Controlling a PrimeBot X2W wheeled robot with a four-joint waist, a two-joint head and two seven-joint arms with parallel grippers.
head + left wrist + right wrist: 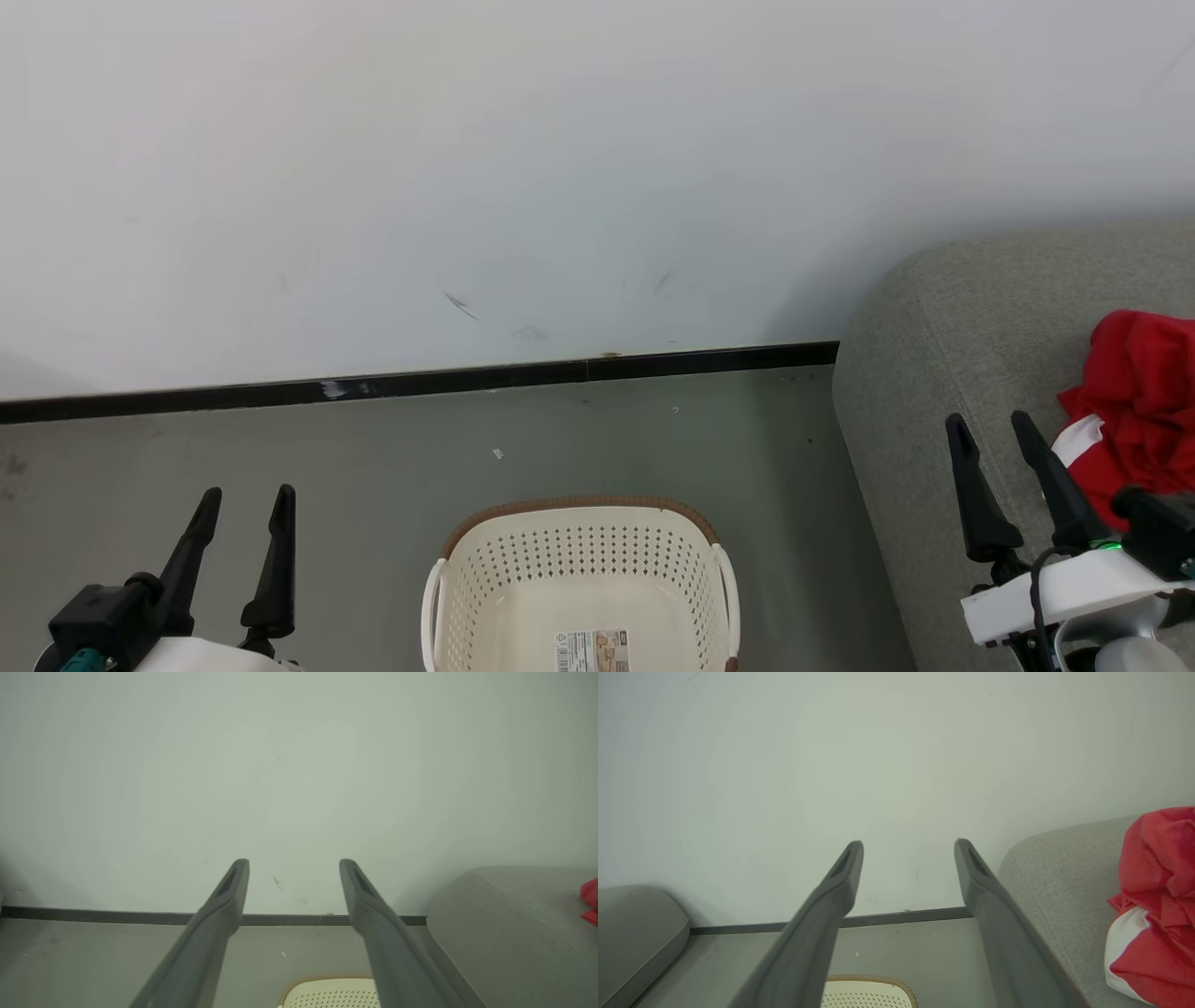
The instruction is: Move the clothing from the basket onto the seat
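The red and white clothing (pixel 1134 411) lies bunched on the grey-green seat (pixel 943 373) at the right; it shows as the clothing (pixel 1155 905) on the seat (pixel 1055 882) in the right wrist view, and as a red edge of clothing (pixel 589 898) on the seat (pixel 504 924) in the left wrist view. The cream basket (pixel 581 579) stands on the floor at bottom centre with only a label inside. My right gripper (pixel 991 425) is open above the seat's left edge, just left of the clothing. My left gripper (pixel 247 495) is open at lower left, holding nothing.
A white wall with a black skirting strip (pixel 420 381) runs behind the grey floor (pixel 373 485). A second grey cushion (pixel 635 933) shows at the left of the right wrist view. The basket rim (pixel 868 982) and the basket top (pixel 331 991) sit low in the wrist views.
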